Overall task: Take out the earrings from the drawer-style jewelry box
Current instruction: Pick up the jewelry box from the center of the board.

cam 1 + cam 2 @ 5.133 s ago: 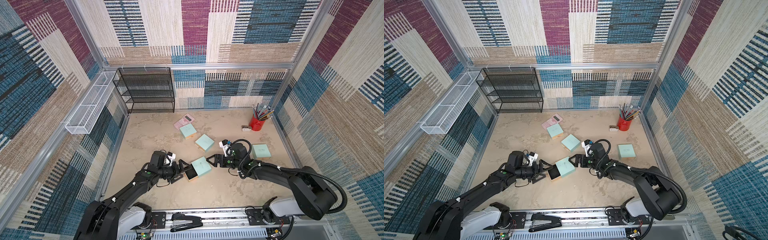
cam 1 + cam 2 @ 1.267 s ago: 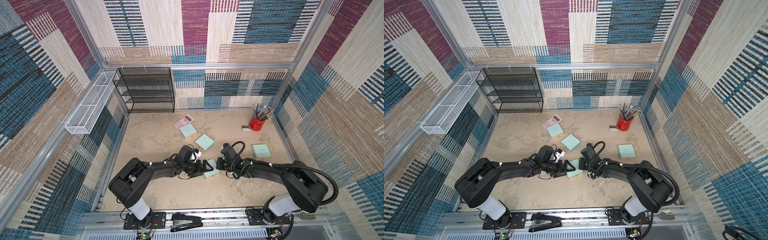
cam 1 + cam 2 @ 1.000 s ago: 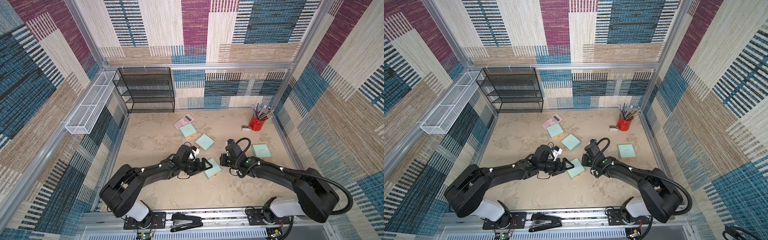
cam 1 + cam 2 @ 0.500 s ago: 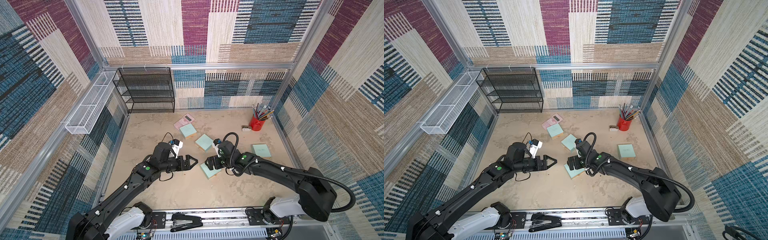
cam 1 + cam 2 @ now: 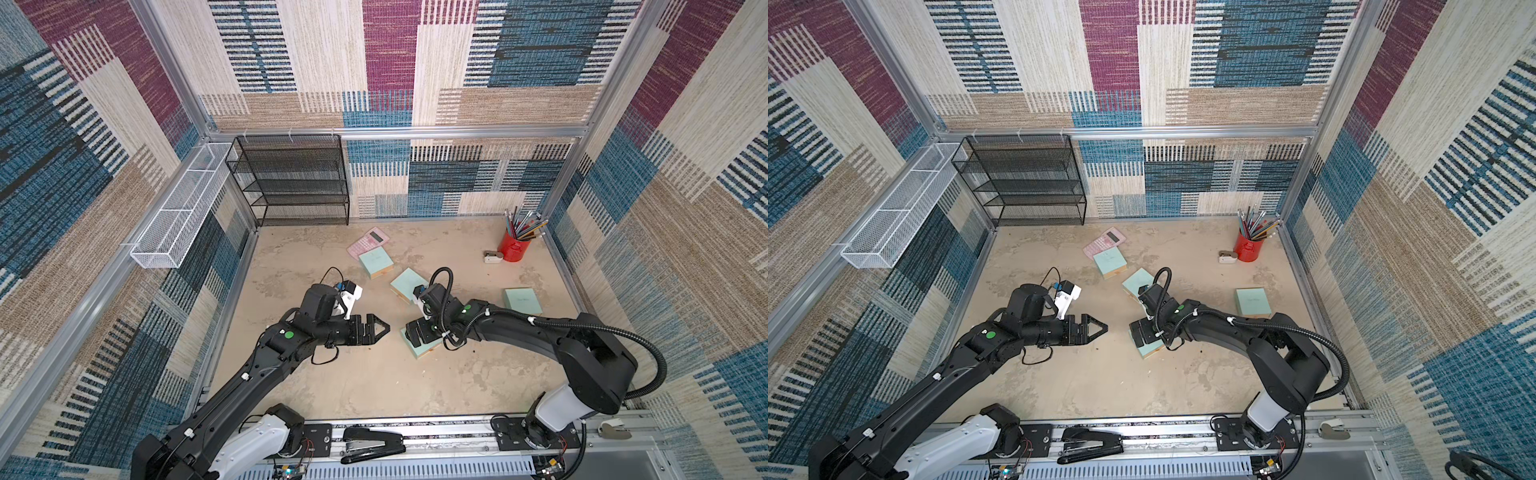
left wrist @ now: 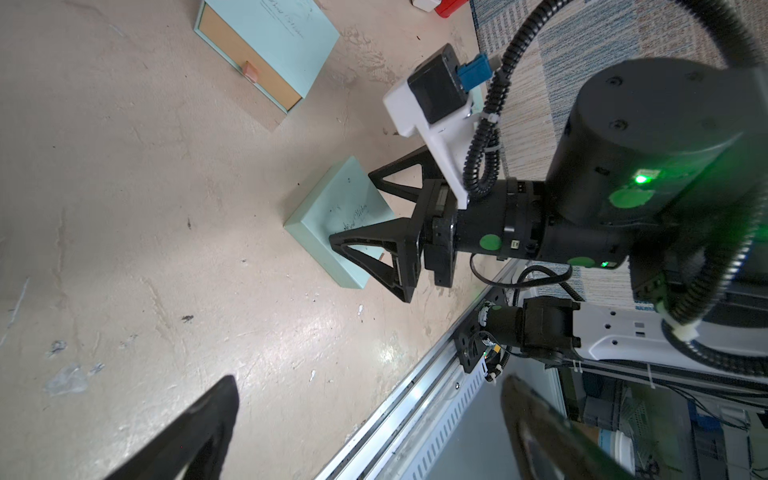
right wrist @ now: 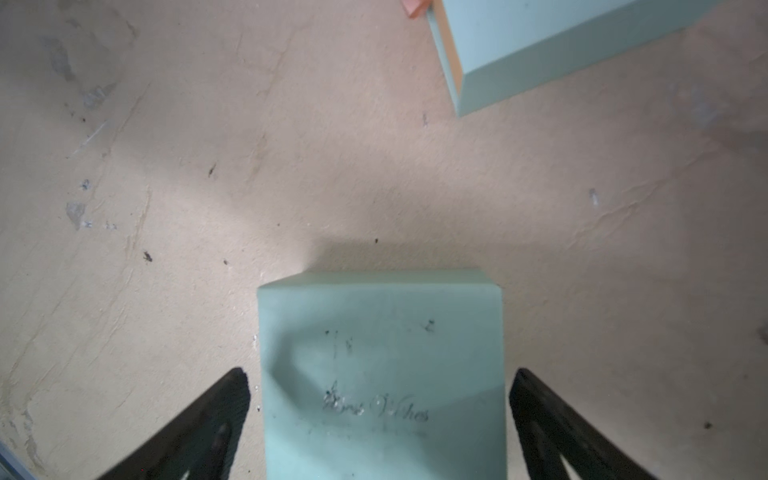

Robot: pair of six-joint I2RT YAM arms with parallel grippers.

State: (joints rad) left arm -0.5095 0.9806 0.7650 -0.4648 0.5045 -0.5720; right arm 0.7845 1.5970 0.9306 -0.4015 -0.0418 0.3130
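- 1 stapler (image 5: 372,442) on the front rail.
- 2 grippers: left gripper (image 5: 380,328) fingers wide, empty; right gripper (image 5: 419,336) fingers wide, straddling the jewelry box (image 7: 382,332) on the desk (image 5: 374,386).
- 3 other mint boxes (image 5: 409,282) beyond; earrings not discernible.
- Far: 1 calculator (image 5: 368,241), 1 pencil cup (image 5: 514,248).

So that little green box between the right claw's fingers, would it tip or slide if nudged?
The box is low and flat with a wide base, so it would probably slide rather than tip. Its crisp edges look like card, so likely stiff and light. The floor looks matte and rough, so it may drag a little.
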